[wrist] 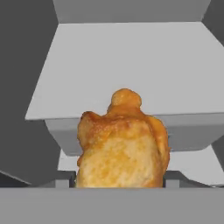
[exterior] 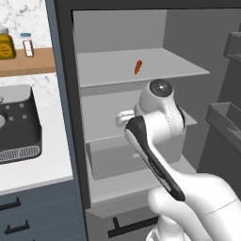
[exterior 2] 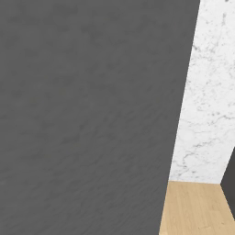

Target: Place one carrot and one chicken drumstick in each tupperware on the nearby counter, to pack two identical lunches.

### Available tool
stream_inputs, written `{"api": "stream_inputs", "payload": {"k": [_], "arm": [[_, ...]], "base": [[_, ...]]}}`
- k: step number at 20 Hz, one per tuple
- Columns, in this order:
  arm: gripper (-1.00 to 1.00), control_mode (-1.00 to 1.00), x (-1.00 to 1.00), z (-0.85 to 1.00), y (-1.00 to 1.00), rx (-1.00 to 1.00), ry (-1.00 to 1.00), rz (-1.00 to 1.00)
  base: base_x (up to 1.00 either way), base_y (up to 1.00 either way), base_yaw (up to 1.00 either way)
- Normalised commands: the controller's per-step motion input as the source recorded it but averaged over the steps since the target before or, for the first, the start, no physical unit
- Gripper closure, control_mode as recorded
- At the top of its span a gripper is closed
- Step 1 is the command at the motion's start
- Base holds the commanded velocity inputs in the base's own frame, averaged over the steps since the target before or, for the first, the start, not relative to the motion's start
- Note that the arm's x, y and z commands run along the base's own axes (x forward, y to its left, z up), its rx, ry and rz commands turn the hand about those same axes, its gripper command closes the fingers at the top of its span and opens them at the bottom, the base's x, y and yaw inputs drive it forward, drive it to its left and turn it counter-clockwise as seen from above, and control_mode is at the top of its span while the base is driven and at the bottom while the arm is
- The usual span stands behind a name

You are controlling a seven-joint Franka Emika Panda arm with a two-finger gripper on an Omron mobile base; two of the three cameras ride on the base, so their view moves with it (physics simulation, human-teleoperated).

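Observation:
A golden-brown chicken drumstick (wrist: 122,144) sits close up in the hand view, between the fingertips of my gripper (wrist: 120,181). The gripper is shut on it, and it hangs in front of the fridge's grey shelves. In the left base view my arm reaches into the open fridge, and its wrist (exterior: 160,101) hides the gripper. One orange carrot (exterior: 138,67) lies on the upper shelf (exterior: 179,66), above and behind the wrist. The white counter (exterior: 42,172) runs to the left of the fridge. The tupperware is out of view.
A grey coffee machine (exterior: 16,122) stands on the counter, under a wooden wall shelf (exterior: 33,63) with jars. The fridge's door (exterior: 226,117) with bins stands open at the right. A dark grey panel (exterior 2: 92,114) is close in front of the right base view.

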Motion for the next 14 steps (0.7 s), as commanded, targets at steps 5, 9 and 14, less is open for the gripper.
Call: {"api": "stream_inputs", "payload": {"k": [5, 9, 14], "arm": [[1.0, 1.0, 0.0, 0.0, 0.0, 0.0, 0.0, 0.0], [1.0, 1.0, 0.0, 0.0, 0.0, 0.0, 0.0, 0.0], [1.0, 1.0, 0.0, 0.0, 0.0, 0.0, 0.0, 0.0]], "base": [[-0.86, 0.59, 0.07], [-0.13, 1.0, 0.17], [0.3, 1.0, 0.15]]}}
